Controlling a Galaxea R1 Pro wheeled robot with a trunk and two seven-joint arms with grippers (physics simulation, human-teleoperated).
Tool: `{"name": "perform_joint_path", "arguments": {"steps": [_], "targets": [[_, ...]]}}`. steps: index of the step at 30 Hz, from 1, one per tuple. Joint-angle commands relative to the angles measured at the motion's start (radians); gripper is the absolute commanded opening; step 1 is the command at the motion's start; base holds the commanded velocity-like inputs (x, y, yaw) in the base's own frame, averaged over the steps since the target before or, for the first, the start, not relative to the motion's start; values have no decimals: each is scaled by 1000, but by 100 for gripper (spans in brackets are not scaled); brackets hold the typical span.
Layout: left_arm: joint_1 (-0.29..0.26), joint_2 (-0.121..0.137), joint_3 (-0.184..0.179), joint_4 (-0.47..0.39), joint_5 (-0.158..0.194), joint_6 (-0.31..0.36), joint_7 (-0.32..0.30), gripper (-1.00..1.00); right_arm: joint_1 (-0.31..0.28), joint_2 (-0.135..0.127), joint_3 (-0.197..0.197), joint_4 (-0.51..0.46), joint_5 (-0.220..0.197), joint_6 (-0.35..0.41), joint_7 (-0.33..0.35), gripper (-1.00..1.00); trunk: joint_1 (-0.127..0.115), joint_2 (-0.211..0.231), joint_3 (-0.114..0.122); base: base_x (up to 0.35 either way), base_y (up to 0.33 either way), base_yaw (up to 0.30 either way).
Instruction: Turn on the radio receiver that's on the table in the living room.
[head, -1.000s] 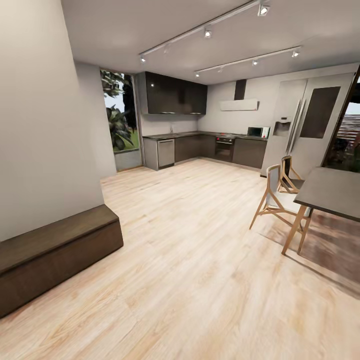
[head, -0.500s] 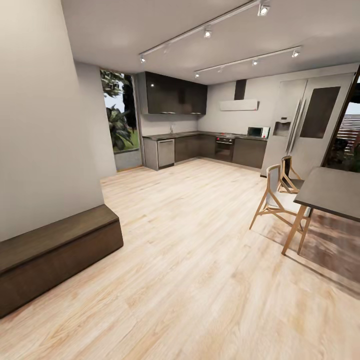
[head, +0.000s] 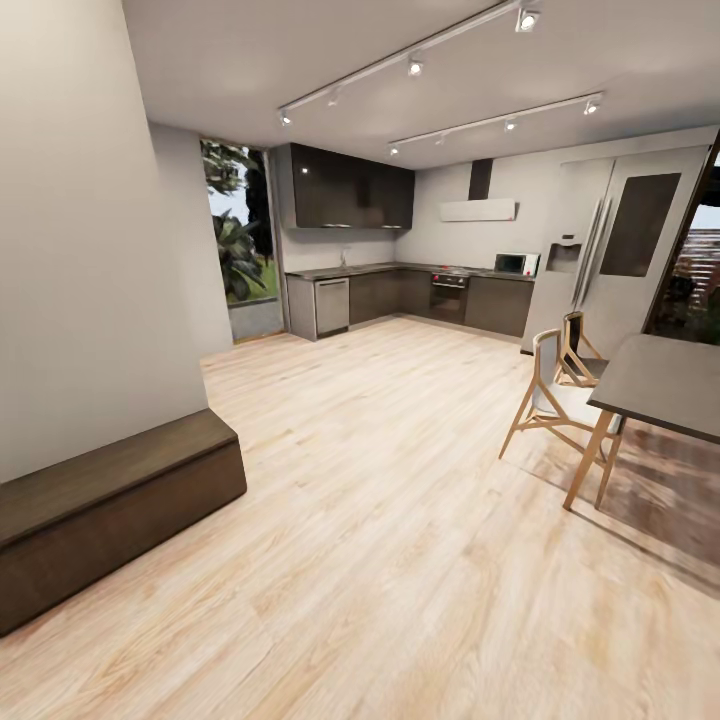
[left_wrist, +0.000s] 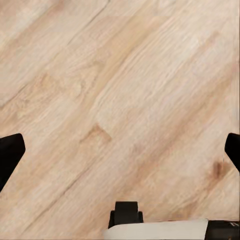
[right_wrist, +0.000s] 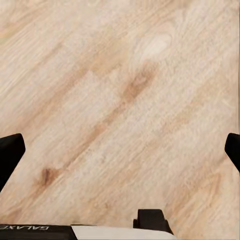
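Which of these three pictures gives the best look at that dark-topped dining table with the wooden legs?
The head view shows it best: the dining table stands at the right edge, beside two wooden chairs, with part of its top cut off by the picture. Both wrist views look down at the light wood floor between open finger tips.

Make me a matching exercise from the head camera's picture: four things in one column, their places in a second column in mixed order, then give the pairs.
Things:
1. low dark bench
2. dining table
3. microwave
4. window with plants

Places:
A. at the right edge of the picture, with wooden chairs beside it
B. on the kitchen counter at the far wall
C. against the wall at the left, on the wood floor
D. left of the dark upper cabinets

Pairs: 1-C, 2-A, 3-B, 4-D
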Motion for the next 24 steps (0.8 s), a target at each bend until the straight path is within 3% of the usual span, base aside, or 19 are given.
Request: {"name": "perform_joint_path", "arguments": {"steps": [1, 7, 10, 11, 14, 15, 18, 19, 24], "targets": [[0, -2, 0, -89, 2, 3, 1, 100, 0, -1, 0, -97, 1, 5, -3, 100, 0, 0, 0, 0, 0, 0], [-1, -5, 0, -230, 3, 4, 2, 100, 0, -1, 0, -282, 3, 21, -5, 100, 0, 0, 0, 0, 0, 0], [-1, -5, 0, -311, 4, 4, 2, 100, -1, 0, 0, -377, 4, 68, -7, 100, 0, 0, 0, 0, 0, 0], [-1, -5, 0, -378, 4, 4, 2, 100, -1, 0, 1, -475, 4, 136, -7, 100, 0, 0, 0, 0, 0, 0], [-1, -5, 0, -448, 5, 4, 2, 100, -1, 0, 1, -600, 4, 215, -7, 100, 0, 0, 0, 0, 0, 0], [-1, -5, 2, -493, 5, 4, 2, 100, -1, 1, 1, -708, 4, 255, -7, 100, 0, 0, 0, 0, 0, 0], [-1, -5, 3, -540, 6, 4, 2, 100, -1, 5, 3, -827, 4, 275, -11, 100, 0, 0, 0, 0, 0, 0], [-1, -4, 1, -576, 5, 4, 2, 100, -1, 8, 12, -939, 13, 312, -18, 100, 0, 0, 0, 0, 0, 0], [-1, -4, 0, -585, 3, 4, 2, 100, -1, 9, 24, -1010, 20, 333, -11, 100, 0, 0, 0, 0, 0, 0]]}}
